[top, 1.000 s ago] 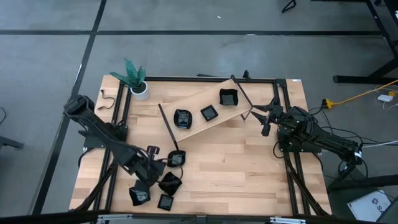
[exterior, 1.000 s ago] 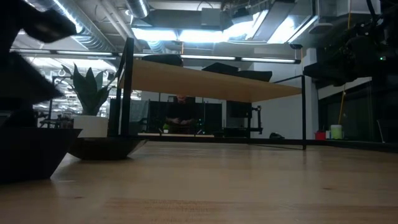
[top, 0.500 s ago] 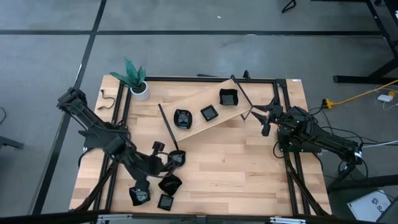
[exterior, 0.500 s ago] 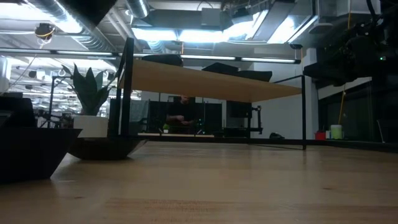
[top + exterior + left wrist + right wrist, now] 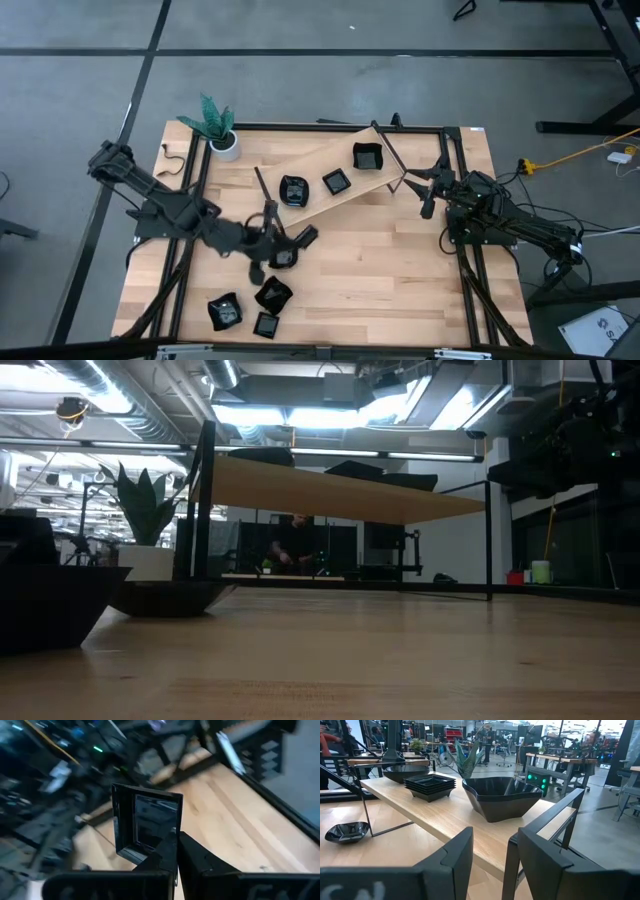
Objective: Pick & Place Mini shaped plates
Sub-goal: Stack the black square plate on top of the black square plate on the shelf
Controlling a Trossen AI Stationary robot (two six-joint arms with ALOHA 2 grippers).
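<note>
The left gripper (image 5: 176, 857) has its two dark fingers (image 5: 200, 865) squeezed tight on the rim of a small square black plate (image 5: 146, 822). The plate stands up on its edge between them, with its shiny inside showing. Seen from above, the left gripper (image 5: 300, 238) is over the middle of the wooden table (image 5: 400, 290), just beside the low end of the raised shelf (image 5: 320, 165). The dark left arm (image 5: 165, 205) reaches out to it from the table's left edge.

Three black plates sit in a row on the shelf: a rounded one (image 5: 294, 189), a small square one (image 5: 336, 182) and a bigger square one (image 5: 367, 156). One plate (image 5: 283, 258) lies on the table right under the left gripper. Three more plates (image 5: 272, 294) lie close together near the table's front edge, toward the left corner. A white pot with a green plant (image 5: 222, 135) stands near the table's back left corner.

The right gripper (image 5: 490, 852) waits with its fingers apart and nothing between them. It hangs by the right end of the shelf (image 5: 445, 810), near the table's right edge.
</note>
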